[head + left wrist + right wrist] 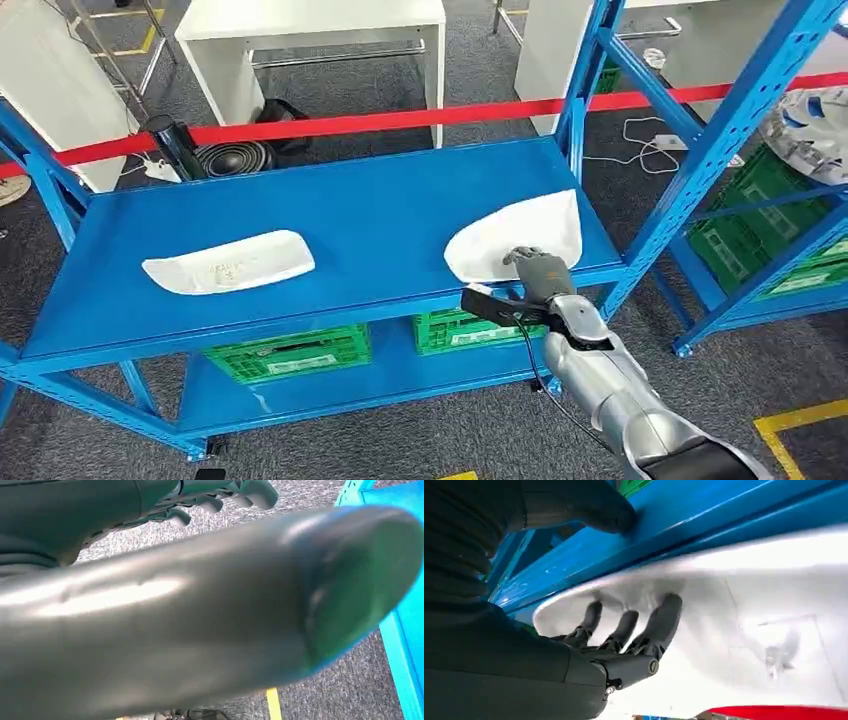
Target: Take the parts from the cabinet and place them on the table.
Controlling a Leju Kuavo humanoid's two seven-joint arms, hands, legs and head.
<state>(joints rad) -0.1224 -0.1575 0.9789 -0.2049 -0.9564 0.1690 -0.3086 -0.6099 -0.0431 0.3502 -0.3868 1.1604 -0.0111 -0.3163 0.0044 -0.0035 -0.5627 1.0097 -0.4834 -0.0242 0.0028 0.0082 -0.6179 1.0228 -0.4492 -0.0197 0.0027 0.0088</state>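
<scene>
Blue shelf [330,215] (grey carpet), right robot hand [540,270] fingers spread on white part [520,235], grasp unclear

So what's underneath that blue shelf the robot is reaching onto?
Below the blue shelf sits a lower shelf holding two green crates, of which only the front edges show. The shelf covers their contents. The right hand rests on a white part on top.

Grey carpet [420,440] covers the floor, marked with yellow tape lines [795,425] near the right corner. A red barrier tape [400,121] stretches across behind the blue shelving rack [640,250]. Beyond it stand white tables [310,30] (a black coiled hose [232,158] lies beneath one). White cables [645,145] trail on the carpet.
</scene>
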